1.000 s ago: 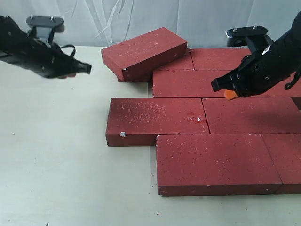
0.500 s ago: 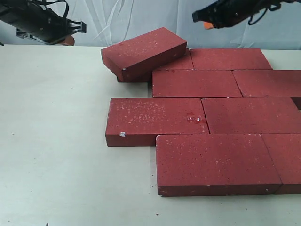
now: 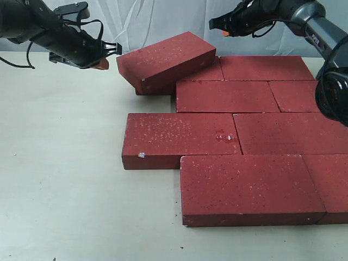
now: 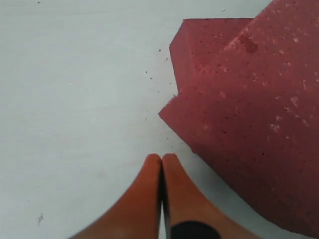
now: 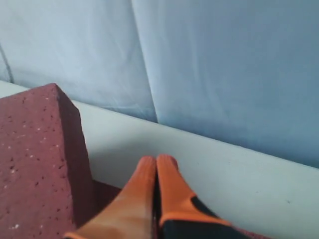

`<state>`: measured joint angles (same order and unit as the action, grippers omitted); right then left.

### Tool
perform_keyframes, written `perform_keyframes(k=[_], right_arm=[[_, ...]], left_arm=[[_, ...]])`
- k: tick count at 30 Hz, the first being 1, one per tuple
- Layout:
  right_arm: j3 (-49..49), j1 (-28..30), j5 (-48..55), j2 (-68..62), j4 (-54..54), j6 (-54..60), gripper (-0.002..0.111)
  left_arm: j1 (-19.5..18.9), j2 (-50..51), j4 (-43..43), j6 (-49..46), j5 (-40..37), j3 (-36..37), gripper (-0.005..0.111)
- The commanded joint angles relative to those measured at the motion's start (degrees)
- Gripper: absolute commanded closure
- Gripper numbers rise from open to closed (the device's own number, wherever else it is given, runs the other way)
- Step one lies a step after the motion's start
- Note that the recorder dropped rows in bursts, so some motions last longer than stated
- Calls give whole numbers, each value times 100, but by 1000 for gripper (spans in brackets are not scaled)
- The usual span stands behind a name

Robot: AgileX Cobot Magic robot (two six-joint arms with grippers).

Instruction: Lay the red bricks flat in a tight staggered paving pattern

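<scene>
Several dark-red bricks [image 3: 227, 96] lie flat in staggered rows on the pale table [image 3: 65, 179]. One more brick [image 3: 166, 60] rests tilted across the back-left bricks, its left end overhanging; the left wrist view shows it [image 4: 259, 114] over a lower brick [image 4: 199, 50]. My left gripper [image 3: 103, 61] is shut and empty, just left of the tilted brick's left end [image 4: 161, 158]. My right gripper [image 3: 224, 30] is shut and empty, in the air behind the tilted brick's right end [image 5: 156, 159], near its corner [image 5: 45, 149].
A pale grey curtain [image 3: 163, 22] hangs behind the table's back edge. Bare table surface stretches left and in front of the bricks. The front-row bricks [image 3: 250, 187] reach the right edge of the exterior view.
The left gripper has come right and down towards the tilted brick's left end. The right gripper moved back from over the bricks and now sits slightly further left behind the tilted brick.
</scene>
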<state>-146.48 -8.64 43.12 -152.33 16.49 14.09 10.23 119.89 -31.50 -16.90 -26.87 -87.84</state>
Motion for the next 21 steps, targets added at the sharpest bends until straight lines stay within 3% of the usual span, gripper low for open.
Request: perform_keyframes(k=[1, 11, 21], right_arm=[[-68, -10, -142, -227, 160, 44, 109], [-68, -284, -85, -357, 307, 295, 109], [-68, -387, 999, -35, 349, 766, 109]], left_arm=[[128, 8, 16, -19, 242, -49, 107], [139, 312, -268, -19, 308, -53, 107], [139, 474, -918, -155, 469, -97, 107]])
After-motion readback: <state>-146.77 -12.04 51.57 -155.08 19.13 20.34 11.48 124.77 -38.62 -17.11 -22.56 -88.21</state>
